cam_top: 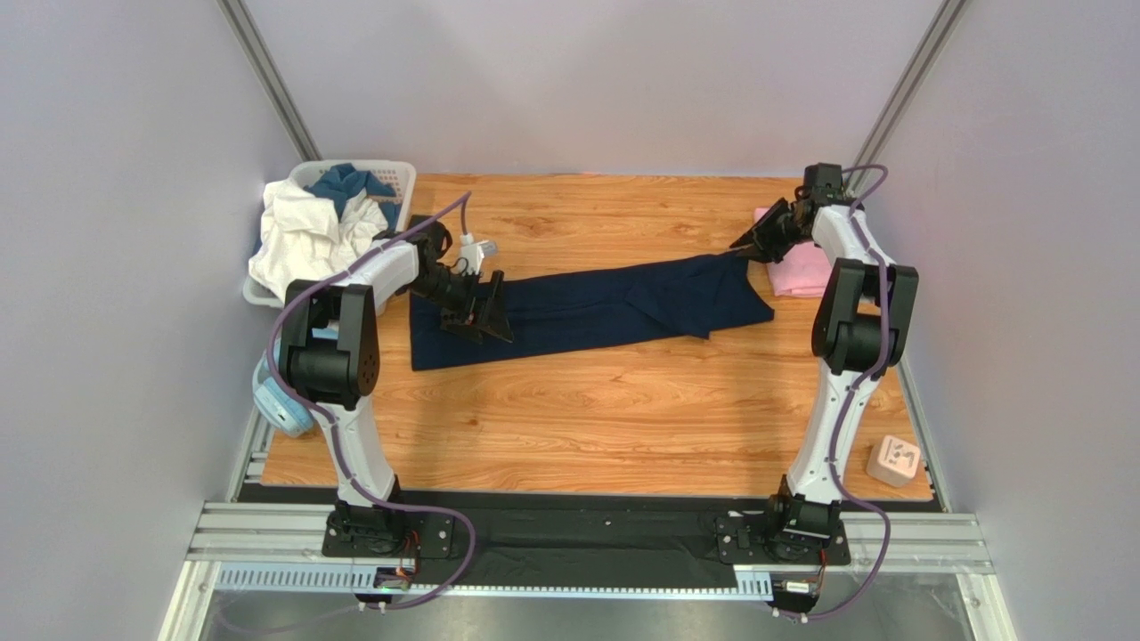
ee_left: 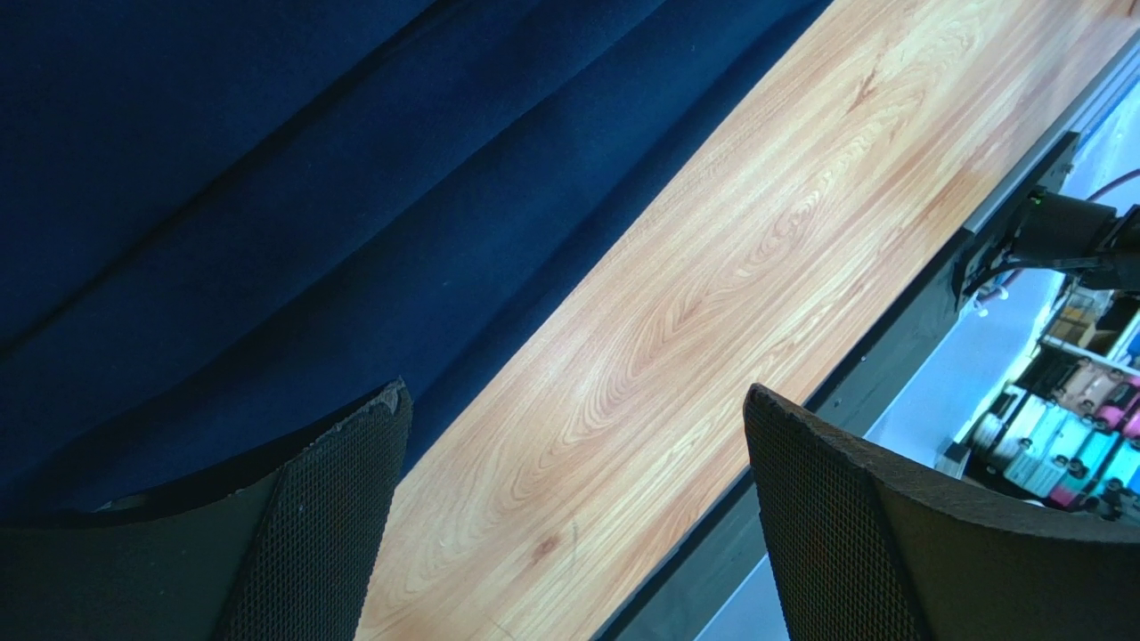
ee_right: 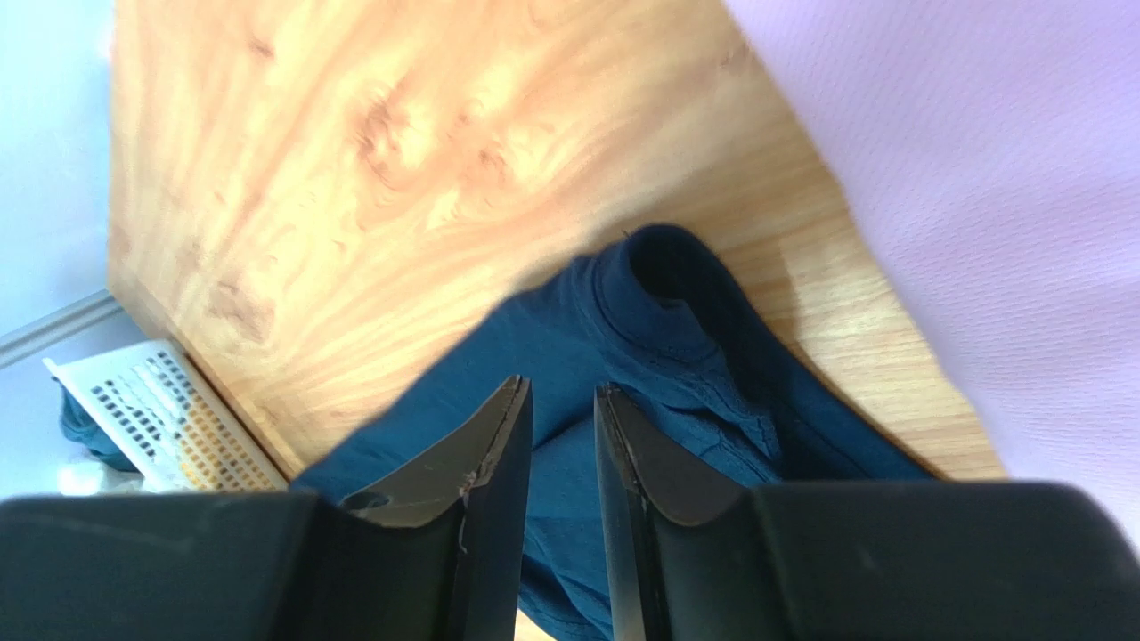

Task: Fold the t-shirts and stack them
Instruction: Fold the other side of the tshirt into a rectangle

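The dark navy t-shirt point(cam_top: 602, 307) lies stretched in a long band across the wooden table point(cam_top: 602, 414). My left gripper point(cam_top: 475, 314) hovers over its left end and stands wide open, with nothing between its pads; in the left wrist view point(ee_left: 576, 390) one pad is over the navy cloth point(ee_left: 201, 200) and the other over bare wood. My right gripper point(cam_top: 740, 249) is at the shirt's far right tip. In the right wrist view point(ee_right: 559, 387) its jaws stand a narrow gap apart just above the navy collar point(ee_right: 669, 347). The folded pink t-shirt point(cam_top: 800, 271) lies right beside it point(ee_right: 964, 200).
A white basket point(cam_top: 388, 174) with white and blue clothes stands at the back left corner. Light-blue headphones point(cam_top: 281, 401) sit off the table's left edge. A small beige block point(cam_top: 894, 461) rests at the front right. Grey walls enclose the table.
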You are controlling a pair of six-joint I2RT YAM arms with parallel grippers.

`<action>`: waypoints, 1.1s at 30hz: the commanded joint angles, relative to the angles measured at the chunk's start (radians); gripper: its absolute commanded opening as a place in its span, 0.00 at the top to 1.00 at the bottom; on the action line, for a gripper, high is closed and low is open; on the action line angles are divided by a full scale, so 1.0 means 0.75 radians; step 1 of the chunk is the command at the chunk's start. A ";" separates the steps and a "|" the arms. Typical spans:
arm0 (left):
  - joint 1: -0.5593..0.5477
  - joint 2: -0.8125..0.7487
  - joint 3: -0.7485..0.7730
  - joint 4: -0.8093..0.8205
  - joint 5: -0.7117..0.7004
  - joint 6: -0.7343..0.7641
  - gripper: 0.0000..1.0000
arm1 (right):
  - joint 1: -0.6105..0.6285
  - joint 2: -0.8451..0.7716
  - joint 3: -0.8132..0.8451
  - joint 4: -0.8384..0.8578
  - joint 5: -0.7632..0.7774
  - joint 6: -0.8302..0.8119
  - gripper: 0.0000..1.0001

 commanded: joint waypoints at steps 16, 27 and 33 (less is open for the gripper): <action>0.017 -0.070 0.014 -0.012 0.024 0.024 0.00 | 0.005 -0.350 -0.417 0.164 -0.178 0.007 0.55; 0.017 -0.066 0.022 -0.016 0.045 0.008 0.00 | 0.036 -0.211 -0.456 0.252 -0.198 0.011 0.56; 0.017 -0.056 0.038 -0.025 0.053 0.000 0.00 | 0.042 -0.162 -0.442 0.240 -0.182 -0.018 0.56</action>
